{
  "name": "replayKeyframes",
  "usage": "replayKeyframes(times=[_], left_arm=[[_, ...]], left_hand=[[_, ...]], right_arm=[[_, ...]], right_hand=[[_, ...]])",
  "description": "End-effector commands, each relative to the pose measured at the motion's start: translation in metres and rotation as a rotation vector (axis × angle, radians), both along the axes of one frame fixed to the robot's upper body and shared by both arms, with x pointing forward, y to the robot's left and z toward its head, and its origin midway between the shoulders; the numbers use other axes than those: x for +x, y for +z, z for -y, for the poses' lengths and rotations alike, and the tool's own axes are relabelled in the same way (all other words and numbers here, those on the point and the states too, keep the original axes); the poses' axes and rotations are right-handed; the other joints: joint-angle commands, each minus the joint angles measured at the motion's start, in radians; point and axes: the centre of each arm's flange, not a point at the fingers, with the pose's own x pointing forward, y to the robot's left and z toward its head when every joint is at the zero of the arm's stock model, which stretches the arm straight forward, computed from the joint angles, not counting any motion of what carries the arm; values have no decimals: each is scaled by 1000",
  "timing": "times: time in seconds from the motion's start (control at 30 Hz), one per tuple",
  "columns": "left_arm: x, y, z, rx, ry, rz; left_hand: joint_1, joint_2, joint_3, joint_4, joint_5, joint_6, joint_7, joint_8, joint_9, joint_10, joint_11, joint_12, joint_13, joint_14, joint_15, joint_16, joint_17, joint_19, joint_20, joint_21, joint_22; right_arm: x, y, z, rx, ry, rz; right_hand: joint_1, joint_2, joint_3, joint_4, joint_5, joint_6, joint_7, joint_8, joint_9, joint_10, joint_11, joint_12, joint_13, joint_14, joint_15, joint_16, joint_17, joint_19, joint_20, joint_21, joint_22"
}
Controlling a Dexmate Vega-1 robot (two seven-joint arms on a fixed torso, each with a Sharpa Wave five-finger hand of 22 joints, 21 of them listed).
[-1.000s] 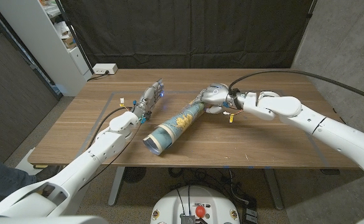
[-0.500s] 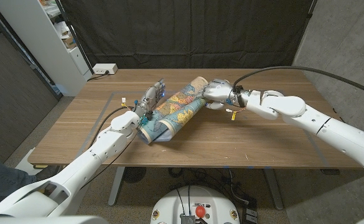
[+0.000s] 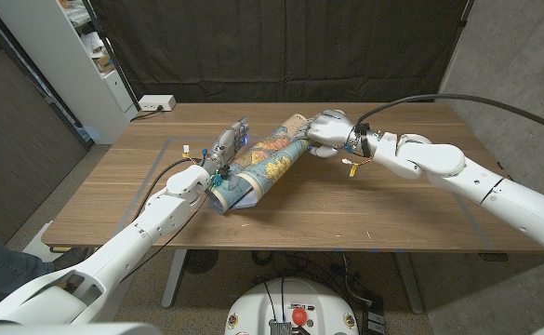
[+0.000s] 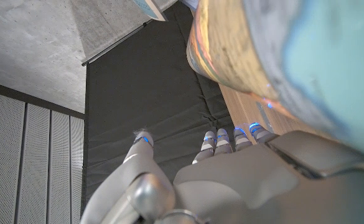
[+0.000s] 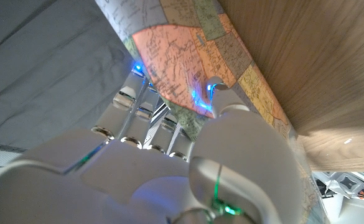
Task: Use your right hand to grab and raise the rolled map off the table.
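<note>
My wooden table (image 3: pixel 364 209) carries a white power strip (image 3: pixel 156 103) at its far left corner; pale tape marks (image 3: pixel 172 141) lie just nearer than the strip; my left hand (image 3: pixel 227 149) stands beside them.

Your right arm is reaching in from the right side, across the table, and your right hand (image 3: pixel 325 130) is wrapping its fingers (image 5: pixel 214 87) around the far end of the rolled map (image 3: pixel 260 165), gripping it. Your left arm is stretching forward from the near left corner, with your left hand (image 3: pixel 227 147) holding nothing, fingers (image 4: pixel 214 142) extended just beside the roll.
</note>
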Motion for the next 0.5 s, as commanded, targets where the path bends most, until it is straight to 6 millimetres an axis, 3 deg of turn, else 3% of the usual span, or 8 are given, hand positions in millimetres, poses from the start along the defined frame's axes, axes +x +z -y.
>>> replayKeyframes(times=[0.03,0.5], left_arm=[[-2,-3,0,4,-3,-1],[-2,-5,-3,1,-7,-1]], left_hand=[[-1,11,1,-6,3,5,2,5,6,2,-3,5,5,0,9,6,2,-70,5,1,6],[-1,12,1,-7,3,6,3,5,6,2,-3,5,5,0,8,6,2,-71,6,1,6]], right_arm=[[-11,7,3,32,9,38],[-25,21,4,73,25,99]], right_hand=[[10,-1,6,-1,-5,13,1,4,3,13,1,-3,3,13,-118,7,4,11,-2,9,1],[12,1,6,1,-11,21,0,2,3,25,3,-5,3,21,-122,7,7,16,-4,15,2]])
